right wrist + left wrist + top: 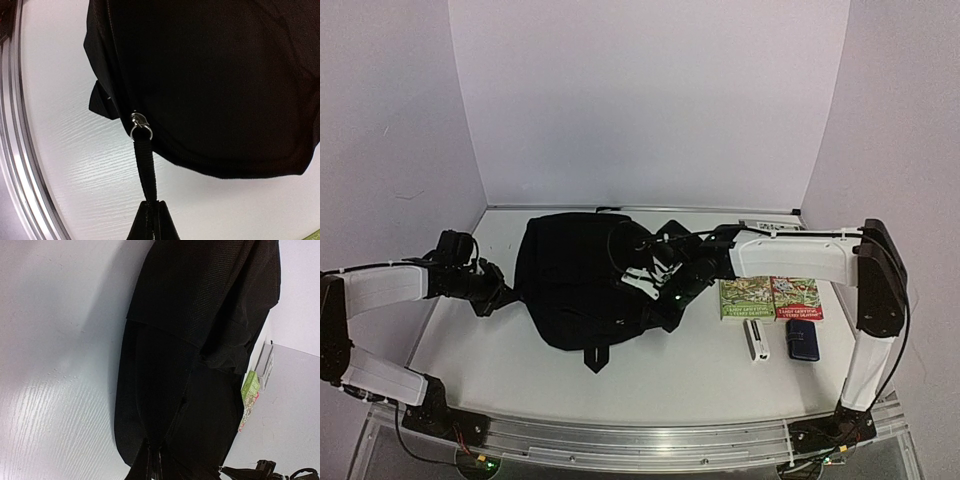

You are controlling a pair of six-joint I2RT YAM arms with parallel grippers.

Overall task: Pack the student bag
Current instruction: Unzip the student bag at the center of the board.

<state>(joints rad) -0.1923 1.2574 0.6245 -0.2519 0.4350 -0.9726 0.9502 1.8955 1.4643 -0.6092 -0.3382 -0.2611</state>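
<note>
The student bag (575,285), a large black fabric backpack, lies flat in the middle of the table. My left gripper (503,292) is at its left edge. In the left wrist view the gripper (154,466) is shut, pinching black bag fabric (200,315). My right gripper (665,296) is over the bag's right side. In the right wrist view the gripper (152,209) is shut on a black zip pull strap (146,167). The strap runs taut to the silver zip slider (140,123) on the bag's edge (210,80).
Two green and red books (770,298) lie right of the bag. A white oblong item (756,341) and a small dark-blue case (802,339) lie in front of them. A flat item (770,227) sits at the back right. A metal rail (620,438) runs along the near edge.
</note>
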